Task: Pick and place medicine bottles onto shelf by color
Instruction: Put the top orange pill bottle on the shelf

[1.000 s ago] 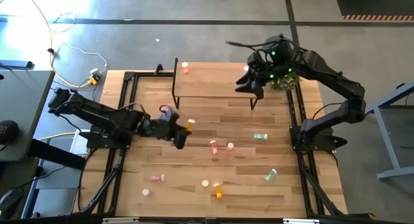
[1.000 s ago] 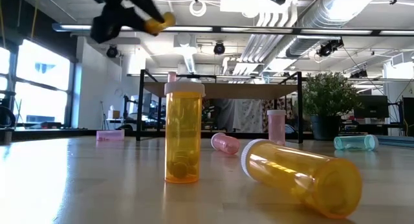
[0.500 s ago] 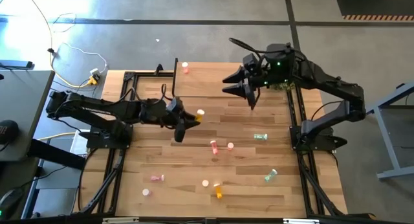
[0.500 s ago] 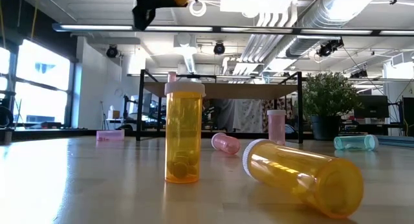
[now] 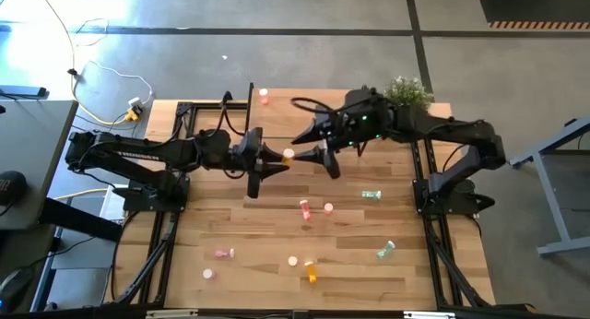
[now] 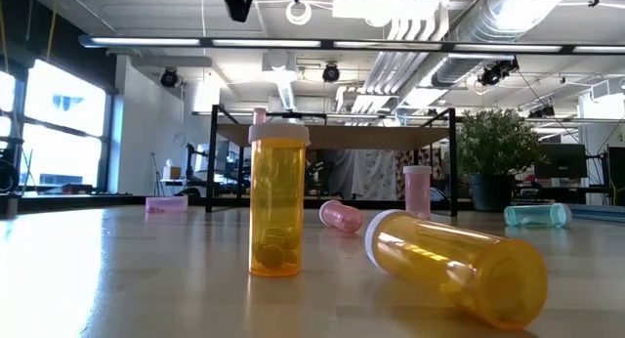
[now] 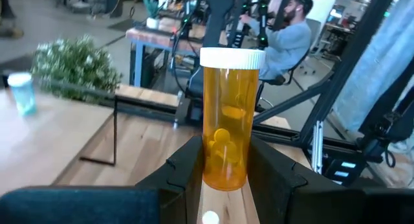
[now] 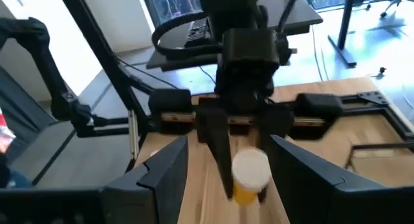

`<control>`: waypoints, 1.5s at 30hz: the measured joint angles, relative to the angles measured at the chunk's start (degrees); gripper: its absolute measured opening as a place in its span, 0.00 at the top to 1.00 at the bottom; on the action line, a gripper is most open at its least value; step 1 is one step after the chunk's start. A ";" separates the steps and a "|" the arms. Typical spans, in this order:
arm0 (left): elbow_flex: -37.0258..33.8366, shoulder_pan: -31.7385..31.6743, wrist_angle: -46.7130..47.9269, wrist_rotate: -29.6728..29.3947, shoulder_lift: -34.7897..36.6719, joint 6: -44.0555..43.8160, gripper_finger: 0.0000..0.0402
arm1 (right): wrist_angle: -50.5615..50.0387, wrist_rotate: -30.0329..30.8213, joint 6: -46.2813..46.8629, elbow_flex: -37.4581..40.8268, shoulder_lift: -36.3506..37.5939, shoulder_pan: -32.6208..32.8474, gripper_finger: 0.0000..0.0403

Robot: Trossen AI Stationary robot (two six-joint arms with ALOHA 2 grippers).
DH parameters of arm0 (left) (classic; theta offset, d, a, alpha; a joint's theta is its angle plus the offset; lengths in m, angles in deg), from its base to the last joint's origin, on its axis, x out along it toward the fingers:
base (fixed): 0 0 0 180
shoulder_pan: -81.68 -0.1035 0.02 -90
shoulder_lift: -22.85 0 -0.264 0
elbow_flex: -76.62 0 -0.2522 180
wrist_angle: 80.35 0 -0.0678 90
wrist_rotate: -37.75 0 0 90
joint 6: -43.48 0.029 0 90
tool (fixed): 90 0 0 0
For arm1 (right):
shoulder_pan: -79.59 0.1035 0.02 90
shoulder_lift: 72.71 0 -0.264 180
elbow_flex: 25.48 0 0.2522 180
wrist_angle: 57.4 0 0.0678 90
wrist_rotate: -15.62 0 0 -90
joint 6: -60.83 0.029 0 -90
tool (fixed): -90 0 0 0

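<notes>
Reaching across the wooden tabletop [image 5: 369, 227] in this bright workshop, I am meeting my arms in front of the shelf [image 5: 304, 112]. My left hand [image 5: 275, 161] is clamping an orange bottle [image 7: 225, 130] upright in mid-air, its white cap facing my right hand [image 5: 313, 155], whose fingers are spread wide around it. Letting go early could drop it among the scattered bottles.
</notes>
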 joint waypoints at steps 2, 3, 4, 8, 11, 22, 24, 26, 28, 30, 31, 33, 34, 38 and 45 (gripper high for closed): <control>0.00 0.02 -0.72 0.09 0.00 1.63 0.76 | 0.94 0.91 0.71 0.00 -1.12 0.03 0.50; 0.00 0.04 -0.88 0.19 0.00 2.28 0.76 | 1.41 0.97 1.34 0.00 -1.50 0.01 0.50; 0.00 0.04 -1.08 0.21 0.00 2.76 0.76 | 1.35 1.00 1.61 0.00 -1.95 -0.03 0.50; 0.00 0.01 -1.73 0.16 0.00 2.94 0.76 | 1.90 0.99 2.02 0.00 -3.23 -0.03 0.50; 0.00 -0.26 -1.72 0.00 0.00 2.90 0.76 | 1.92 -0.44 2.13 0.00 -3.88 -0.01 0.50; 0.00 -0.24 -1.97 0.00 0.00 1.70 0.76 | 0.55 -0.81 2.81 0.00 -4.10 -0.03 0.58; 0.00 -0.26 -1.97 0.00 0.00 1.42 0.76 | 0.61 -0.78 2.94 0.00 -4.09 -0.03 0.62; 0.00 -0.24 -1.97 0.00 0.00 1.36 0.76 | 0.29 -0.77 2.77 0.00 -4.08 -0.03 0.66; 0.00 -0.26 -1.98 0.02 0.00 1.28 0.76 | 0.20 -0.76 2.81 0.00 -4.08 -0.03 0.69; 0.00 -0.26 -1.98 0.00 0.00 1.28 0.76 | 0.01 -0.75 2.78 0.00 -4.08 -0.03 0.72; 0.00 -0.26 -1.93 0.00 -0.01 1.28 0.76 | -0.23 -0.75 2.79 0.00 -4.08 -0.03 0.73; 0.00 -0.26 -1.84 -0.04 -0.02 1.28 0.76 | -0.56 -0.75 2.95 0.00 -4.08 -0.03 0.74; 0.00 -0.26 -1.82 -0.07 -0.02 1.28 0.76 | -0.65 -0.75 2.98 0.00 -4.08 -0.03 0.74; -0.02 -0.24 -1.80 -0.18 -0.02 1.27 0.75 | -0.81 -0.75 2.98 0.00 -4.08 -0.03 0.74; -0.02 -0.89 -1.25 -1.95 -0.02 0.11 0.67 | -1.13 0.97 2.98 0.00 -4.05 -0.13 0.73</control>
